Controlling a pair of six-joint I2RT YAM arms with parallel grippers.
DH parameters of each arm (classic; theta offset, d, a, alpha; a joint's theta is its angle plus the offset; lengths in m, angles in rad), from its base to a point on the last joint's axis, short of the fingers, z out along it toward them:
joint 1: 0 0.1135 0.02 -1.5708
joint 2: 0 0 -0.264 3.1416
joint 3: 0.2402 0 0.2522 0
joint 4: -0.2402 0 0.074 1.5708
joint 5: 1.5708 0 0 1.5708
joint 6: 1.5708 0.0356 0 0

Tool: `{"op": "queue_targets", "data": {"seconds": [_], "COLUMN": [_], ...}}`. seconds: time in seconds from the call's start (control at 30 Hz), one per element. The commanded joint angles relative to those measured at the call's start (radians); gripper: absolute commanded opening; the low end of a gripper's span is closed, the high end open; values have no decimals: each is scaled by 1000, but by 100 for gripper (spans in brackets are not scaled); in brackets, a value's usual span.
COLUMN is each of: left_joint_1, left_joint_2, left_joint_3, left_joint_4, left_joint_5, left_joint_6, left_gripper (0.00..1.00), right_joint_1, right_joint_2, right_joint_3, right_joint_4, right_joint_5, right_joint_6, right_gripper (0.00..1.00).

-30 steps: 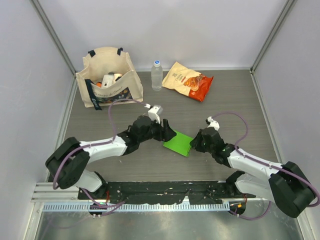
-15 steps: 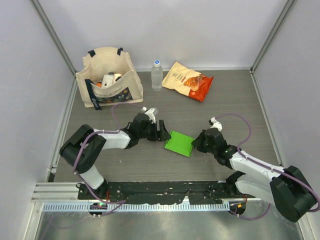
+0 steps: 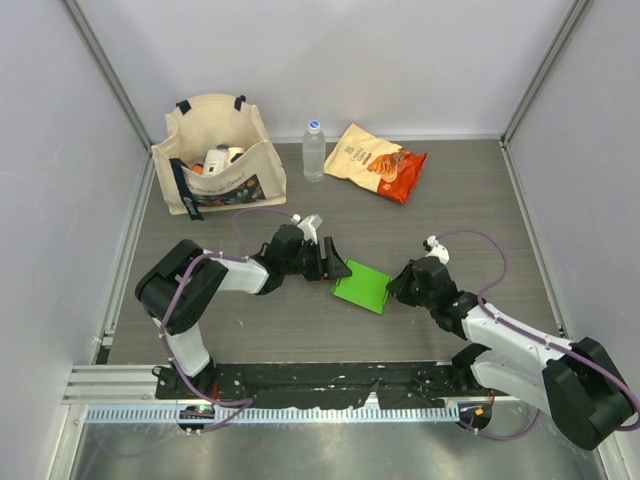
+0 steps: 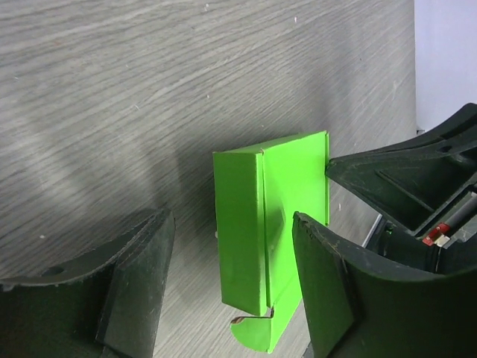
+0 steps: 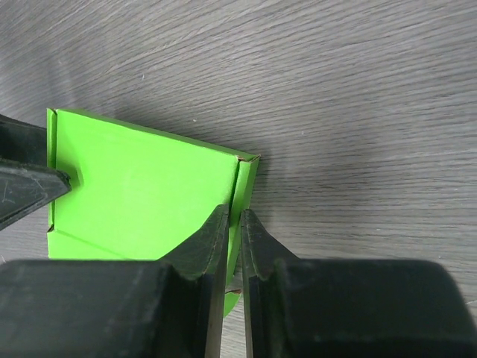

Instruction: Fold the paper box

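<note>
The paper box [image 3: 362,288] is a bright green card piece lying low on the table between the two arms. In the left wrist view the paper box [image 4: 261,224] shows one side flap folded up and a rounded tab at its near end. My left gripper [image 3: 335,265] is open, and its wide-spread fingers [image 4: 328,291] straddle the box's left edge. My right gripper [image 5: 233,224] is shut on the raised side wall of the paper box [image 5: 141,194] at its right edge. In the left wrist view the right gripper's fingertips meet the box's far edge.
A canvas tote bag [image 3: 215,150] with items inside stands at the back left. Beside it are a water bottle [image 3: 314,150] and an orange snack bag [image 3: 377,160]. Grey walls enclose the table on three sides.
The left gripper backed off the box to the left, opened wider, then came back to its left edge. The right gripper stays clamped on the box's right wall.
</note>
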Motion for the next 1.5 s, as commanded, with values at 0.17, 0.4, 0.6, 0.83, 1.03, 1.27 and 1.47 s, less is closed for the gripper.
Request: {"op": "queue_targets", "data": {"seconds": [0.17,0.4,0.6,0.83,1.03,1.27,1.47], "left_joint_1": [-34,-31,1,61,157,214,219], "left_joint_2": [43,17,-101,-230,-353,-492,-592], "left_joint_3": [11,-35,-102,-139,-222,-274,-318], "left_joint_4": [128,186,165,60,-2,-98,-128], "left_joint_5": [88,62,39,77,105,149,181], "left_joint_6": [-75,-108,-126,-196,-380,-476,-528], "left_gripper": [58,37,33,31,27,26,27], "right_joint_1": [-17,-17,61,499,800,888,917], "right_joint_2": [1,-14,-48,87,298,490,611], "right_joint_3": [-22,46,172,422,511,550,522], "right_joint_4": [-74,-127,-224,-261,-99,70,328], "right_joint_5": [49,75,187,575,753,880,1089], "right_joint_6": [-22,-81,-166,-376,-682,-922,-1155], "right_gripper": [16,34,48,60,63,63,63]}}
